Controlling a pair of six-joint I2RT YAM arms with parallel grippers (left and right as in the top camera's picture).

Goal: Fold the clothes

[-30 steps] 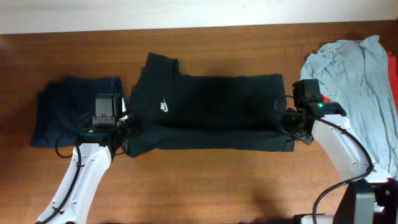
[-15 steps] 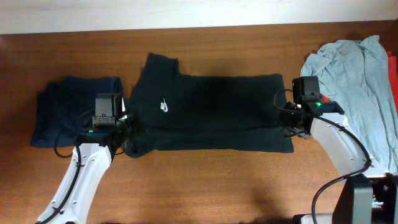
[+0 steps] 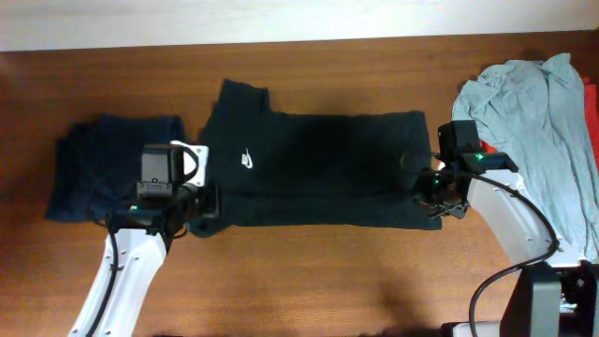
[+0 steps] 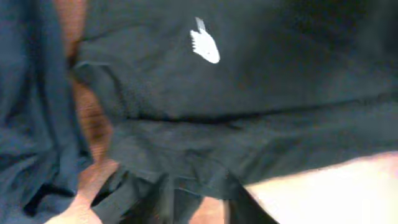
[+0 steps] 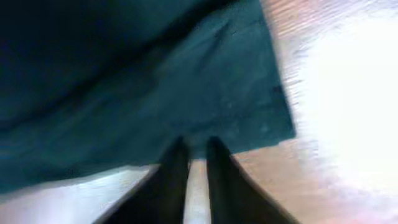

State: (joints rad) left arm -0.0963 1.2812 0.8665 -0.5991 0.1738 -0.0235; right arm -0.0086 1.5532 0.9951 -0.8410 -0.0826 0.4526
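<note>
The black T-shirt (image 3: pixel 318 168) lies folded lengthwise across the table's middle, white chest logo (image 3: pixel 246 159) up; the logo also shows in the left wrist view (image 4: pixel 205 45). My left gripper (image 3: pixel 208 199) is at its lower left sleeve. In the left wrist view (image 4: pixel 199 202) the fingers stand apart, with sleeve cloth lying below them, not held, and table showing in the gap. My right gripper (image 3: pixel 429 192) is at the shirt's lower right corner. In the right wrist view (image 5: pixel 197 146) the fingers are almost together, tips on the hem (image 5: pixel 249 130).
A folded dark navy shirt (image 3: pixel 112 164) lies left of the left arm, also in the left wrist view (image 4: pixel 31 93). A light grey-blue shirt (image 3: pixel 533 122) is heaped at the right edge, with red cloth (image 3: pixel 591 112) behind it. Bare brown table (image 3: pixel 309 281) lies in front.
The left gripper has moved right and up, above the sleeve. The right gripper has moved left onto the shirt's right hem. The shirt itself has barely shifted.
</note>
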